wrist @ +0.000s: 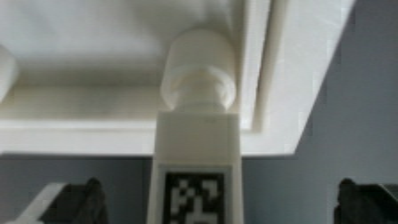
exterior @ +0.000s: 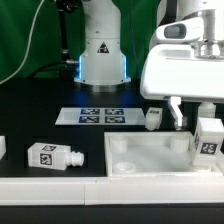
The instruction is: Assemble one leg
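A white leg (wrist: 198,140) with a black-and-white tag stands between my fingers, its narrow round end down in a corner socket of the white tabletop (wrist: 107,90). My gripper (wrist: 221,205) is open, and the dark fingertips (wrist: 75,203) stand wide on both sides of the leg without touching it. In the exterior view the gripper (exterior: 190,115) hangs at the right, over the right end of the tabletop (exterior: 150,158), with this leg (exterior: 208,138) under it.
Another leg (exterior: 52,155) lies on its side at the exterior view's left, one (exterior: 153,118) stands behind the tabletop, and one (exterior: 2,148) shows at the far left edge. The marker board (exterior: 98,116) lies before the arm's base (exterior: 103,55).
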Robot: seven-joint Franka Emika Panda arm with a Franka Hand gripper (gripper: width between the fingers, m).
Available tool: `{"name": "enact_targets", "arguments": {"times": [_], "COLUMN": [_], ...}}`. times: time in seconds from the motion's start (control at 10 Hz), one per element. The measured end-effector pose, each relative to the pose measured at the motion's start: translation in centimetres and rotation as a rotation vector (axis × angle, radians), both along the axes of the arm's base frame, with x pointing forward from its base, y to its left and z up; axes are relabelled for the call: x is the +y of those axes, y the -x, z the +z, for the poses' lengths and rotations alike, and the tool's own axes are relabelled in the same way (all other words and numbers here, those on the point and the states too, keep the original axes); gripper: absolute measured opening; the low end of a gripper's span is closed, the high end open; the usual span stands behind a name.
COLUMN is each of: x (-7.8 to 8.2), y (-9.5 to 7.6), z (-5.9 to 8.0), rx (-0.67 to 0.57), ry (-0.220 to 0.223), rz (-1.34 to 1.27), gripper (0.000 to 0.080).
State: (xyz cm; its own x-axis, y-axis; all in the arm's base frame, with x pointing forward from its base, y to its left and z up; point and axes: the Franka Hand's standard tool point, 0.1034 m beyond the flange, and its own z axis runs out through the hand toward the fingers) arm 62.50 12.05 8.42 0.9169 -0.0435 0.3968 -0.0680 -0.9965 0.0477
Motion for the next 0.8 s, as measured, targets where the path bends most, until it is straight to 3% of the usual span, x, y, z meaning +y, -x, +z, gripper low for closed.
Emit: {"name": "enact_targets", "arguments": {"times": [0.3,0.5,0.8], "x": [-0.6,-1.3,-1.6], "y": [-1.4,-1.0,-1.7], "z": [1.2,1.2,1.5], "rx": [0.242,0.404,0.401], "ry": [-0.039,-0.054,-0.061], "rz": [-0.05,-0.086,-0.112], "gripper": [0.0649,0.0649,0.0649]}}
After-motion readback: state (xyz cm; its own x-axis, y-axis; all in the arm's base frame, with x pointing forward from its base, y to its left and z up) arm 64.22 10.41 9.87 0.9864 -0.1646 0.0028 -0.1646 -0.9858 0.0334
